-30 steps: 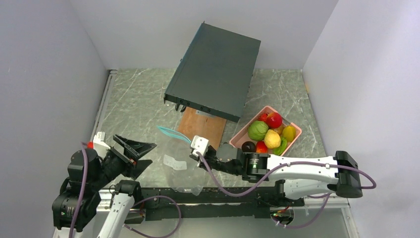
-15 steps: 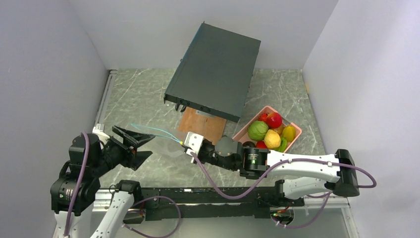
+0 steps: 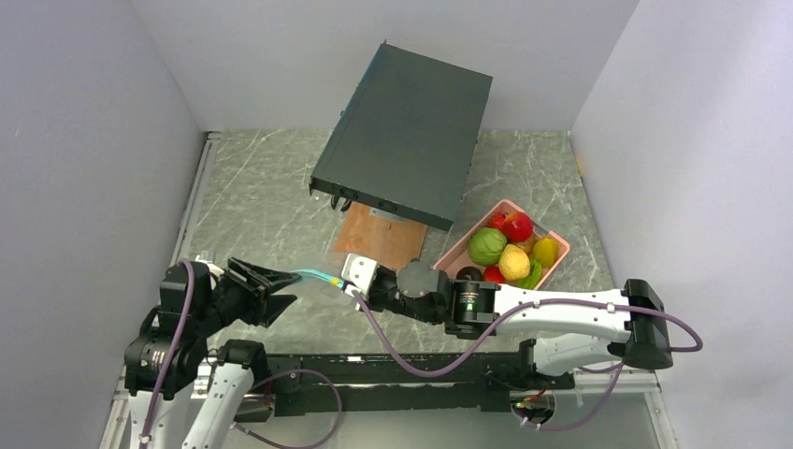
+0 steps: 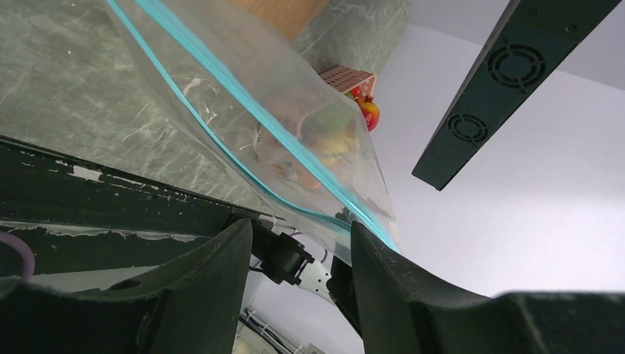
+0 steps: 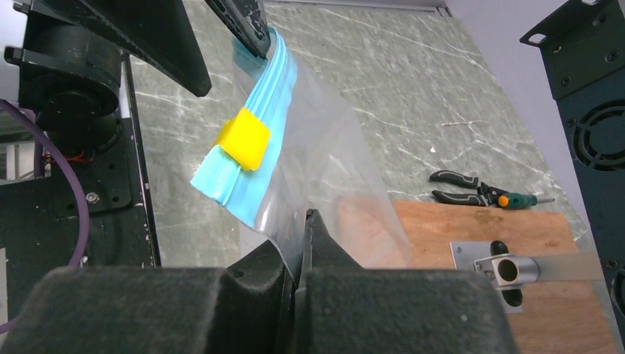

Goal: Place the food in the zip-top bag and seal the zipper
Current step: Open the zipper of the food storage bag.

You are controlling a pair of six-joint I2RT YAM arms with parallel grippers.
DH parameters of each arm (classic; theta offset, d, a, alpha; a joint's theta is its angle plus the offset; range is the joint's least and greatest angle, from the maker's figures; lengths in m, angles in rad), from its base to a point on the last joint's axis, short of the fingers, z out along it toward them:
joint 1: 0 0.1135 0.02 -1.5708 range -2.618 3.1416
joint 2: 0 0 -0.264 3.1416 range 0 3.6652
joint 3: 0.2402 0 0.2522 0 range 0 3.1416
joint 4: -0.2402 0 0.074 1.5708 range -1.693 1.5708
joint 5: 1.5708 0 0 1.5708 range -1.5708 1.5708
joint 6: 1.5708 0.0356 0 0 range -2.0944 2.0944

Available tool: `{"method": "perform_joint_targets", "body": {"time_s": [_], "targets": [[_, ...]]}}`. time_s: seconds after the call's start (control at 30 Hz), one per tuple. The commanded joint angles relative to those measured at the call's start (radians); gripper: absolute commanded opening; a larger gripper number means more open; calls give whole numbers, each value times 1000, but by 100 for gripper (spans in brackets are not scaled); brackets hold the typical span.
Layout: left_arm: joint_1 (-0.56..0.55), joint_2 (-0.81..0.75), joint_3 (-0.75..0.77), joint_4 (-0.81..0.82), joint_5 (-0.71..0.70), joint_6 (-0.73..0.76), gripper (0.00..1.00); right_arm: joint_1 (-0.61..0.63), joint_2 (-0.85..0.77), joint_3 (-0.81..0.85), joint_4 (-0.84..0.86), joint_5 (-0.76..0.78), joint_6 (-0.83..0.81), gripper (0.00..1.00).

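Clear zip-top bag [image 5: 335,147] held off table between 2 arms, apparently empty. Right gripper [image 5: 306,221] clenched on film below zipper [image 5: 262,96]. Left gripper [image 4: 298,232] jaws spread, strip touching 1 fingertip (no pinch seen). Food [image 3: 510,248] in pink tray [image 3: 449,257], well apart. Risk: single-sided hold lets mouth sag or twist, so left closes on air.

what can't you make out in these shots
- Body of the zip-top bag: top view, the clear plastic barely shows.
- Whether the left hand grips the zipper: left wrist view, the strip's end runs behind a finger.
- Lower food in the pink tray: top view, buried under upper pieces.
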Motion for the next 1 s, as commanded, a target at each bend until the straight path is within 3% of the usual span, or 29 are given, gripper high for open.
{"method": "perform_joint_targets", "body": {"time_s": [0.0, 0.3, 0.43, 0.53, 0.7, 0.97], "targets": [[2, 6, -15, 26, 3, -202, 57, 9, -3, 6, 57, -12, 19, 0], [1, -38, -81, 71, -6, -238, 62, 22, 14, 12, 68, -26, 27, 0], [1, -69, -43, 43, -60, -231, 82, 28, 28, 13, 72, -26, 34, 0], [1, -98, 20, -19, -154, -220, 88, 33, 26, 7, 87, -51, 48, 0], [1, -138, -18, 3, -124, -276, 84, 43, 33, 8, 106, -55, 52, 0], [1, -145, -17, -49, -137, -294, 65, 66, 53, 35, 108, -45, 44, 0]]}}
